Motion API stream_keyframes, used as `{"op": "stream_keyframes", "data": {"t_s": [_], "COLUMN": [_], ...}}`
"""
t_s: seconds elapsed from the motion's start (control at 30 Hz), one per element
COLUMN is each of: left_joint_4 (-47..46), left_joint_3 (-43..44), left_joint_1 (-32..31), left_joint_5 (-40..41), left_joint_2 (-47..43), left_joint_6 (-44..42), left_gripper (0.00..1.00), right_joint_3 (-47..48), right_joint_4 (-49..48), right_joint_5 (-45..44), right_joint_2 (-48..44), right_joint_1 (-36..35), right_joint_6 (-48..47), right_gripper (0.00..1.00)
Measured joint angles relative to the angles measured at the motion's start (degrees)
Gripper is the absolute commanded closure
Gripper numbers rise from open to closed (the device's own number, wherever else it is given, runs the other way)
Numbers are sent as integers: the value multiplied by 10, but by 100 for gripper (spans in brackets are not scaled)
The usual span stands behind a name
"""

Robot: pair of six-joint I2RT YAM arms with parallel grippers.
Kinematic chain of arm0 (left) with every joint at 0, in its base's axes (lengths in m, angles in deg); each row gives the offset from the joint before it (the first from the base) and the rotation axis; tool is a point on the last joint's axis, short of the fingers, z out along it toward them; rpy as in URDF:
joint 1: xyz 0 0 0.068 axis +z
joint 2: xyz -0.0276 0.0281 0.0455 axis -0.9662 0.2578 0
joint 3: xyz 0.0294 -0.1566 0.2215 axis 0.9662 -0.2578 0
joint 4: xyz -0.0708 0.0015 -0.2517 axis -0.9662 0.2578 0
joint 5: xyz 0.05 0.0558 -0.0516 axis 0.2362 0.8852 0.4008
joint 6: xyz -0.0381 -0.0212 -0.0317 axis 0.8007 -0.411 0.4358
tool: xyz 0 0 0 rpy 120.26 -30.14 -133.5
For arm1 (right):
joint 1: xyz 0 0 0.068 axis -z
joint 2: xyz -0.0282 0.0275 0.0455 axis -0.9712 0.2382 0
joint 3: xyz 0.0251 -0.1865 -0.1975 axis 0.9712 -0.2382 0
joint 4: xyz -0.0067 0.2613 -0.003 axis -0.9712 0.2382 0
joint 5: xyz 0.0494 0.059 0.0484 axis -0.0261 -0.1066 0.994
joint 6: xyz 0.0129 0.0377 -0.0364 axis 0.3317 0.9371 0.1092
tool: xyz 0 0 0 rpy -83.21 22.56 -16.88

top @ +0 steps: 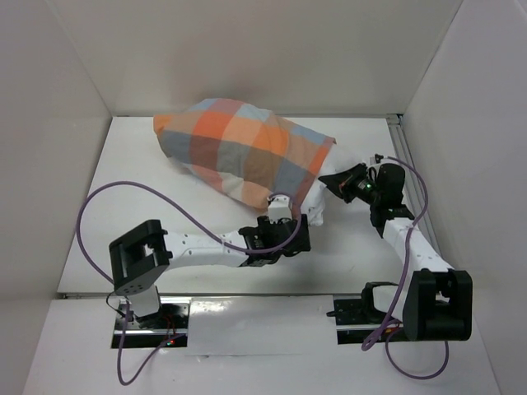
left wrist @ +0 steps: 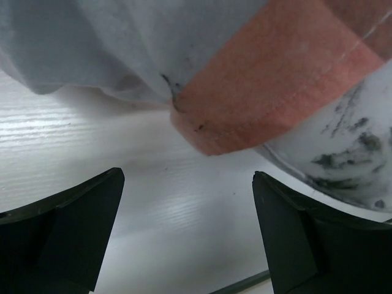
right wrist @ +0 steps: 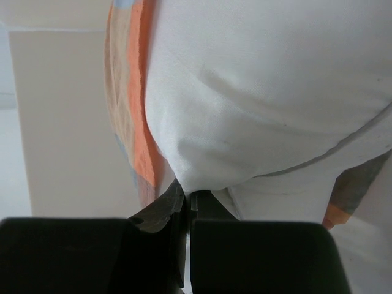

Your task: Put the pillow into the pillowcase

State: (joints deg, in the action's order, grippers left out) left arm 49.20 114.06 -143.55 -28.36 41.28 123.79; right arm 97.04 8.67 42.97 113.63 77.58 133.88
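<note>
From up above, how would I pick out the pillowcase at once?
Look at the white table, toward its far edge. The pillowcase is the big stuffed sack lying there. It alone is checked in orange, blue-grey and tan; the pillow poking from its right end is plain white.

Both arms are built alike, with white tubular links between chunky black joint housings. The left arm (top: 198,247) and right arm (top: 416,243) each rise from a metal mounting plate (top: 152,322) at the near edge of the desk (top: 165,173). A thin purple cable (top: 79,222) loops out beside each arm. The left hand (left wrist: 187,177) has broad, matte-black, wedge-shaped fingers (left wrist: 73,226). The right hand (right wrist: 187,199) is black too, with tapered, wedge-shaped fingers.
</note>
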Motion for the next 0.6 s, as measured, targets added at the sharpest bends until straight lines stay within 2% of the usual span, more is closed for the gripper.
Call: {"op": "stream_keyframes", "data": {"t_s": [0.1,0.17,0.23,0.47,0.6], "left_joint_4": [-33,-51,-59,-70,-89], "left_joint_3": [0,1,10,25,25], "left_joint_1": [3,6,10,23,39], "left_joint_5": [16,26,42,90,107], "left_joint_2": [10,23,45,85,89], "left_joint_6": [-1,-1,-2,-3,1], "left_gripper": [0,8,11,11,37], "right_joint_3": [10,15,17,19,23], "right_joint_4": [2,2,1,7,12], "right_joint_5": [0,0,1,2,4], "right_joint_2": [0,0,0,3,7], "right_joint_1": [0,0,0,0,0], "right_joint_6": [-7,-10,-12,-19,-29], "right_gripper": [100,100,100,100,100]}}
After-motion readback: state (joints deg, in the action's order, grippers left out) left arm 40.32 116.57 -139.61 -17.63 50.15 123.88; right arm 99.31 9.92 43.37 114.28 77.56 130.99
